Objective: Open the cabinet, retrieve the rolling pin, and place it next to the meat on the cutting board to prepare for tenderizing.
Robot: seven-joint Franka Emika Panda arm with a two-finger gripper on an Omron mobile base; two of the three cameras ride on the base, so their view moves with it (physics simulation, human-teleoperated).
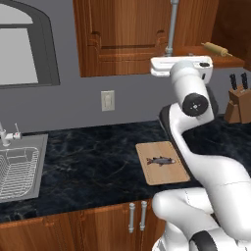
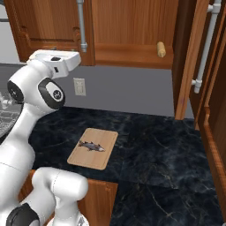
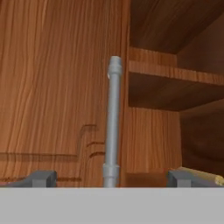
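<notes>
The cabinet (image 1: pixel 127 37) fills the top of the left base view, its right side open, the rolling pin (image 1: pixel 216 48) on its bottom shelf. Lower centre, the meat (image 1: pixel 161 161) lies on the cutting board (image 1: pixel 169 176). The sink (image 1: pixel 19 169) sits at the left edge.

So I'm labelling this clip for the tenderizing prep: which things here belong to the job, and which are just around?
Part of the job:
cabinet, right door open
rolling pin on its lower shelf
meat
cutting board under the meat
gripper, jaws open, at the closed door's handle

Just around:
knife block
sink
wall outlet
</notes>
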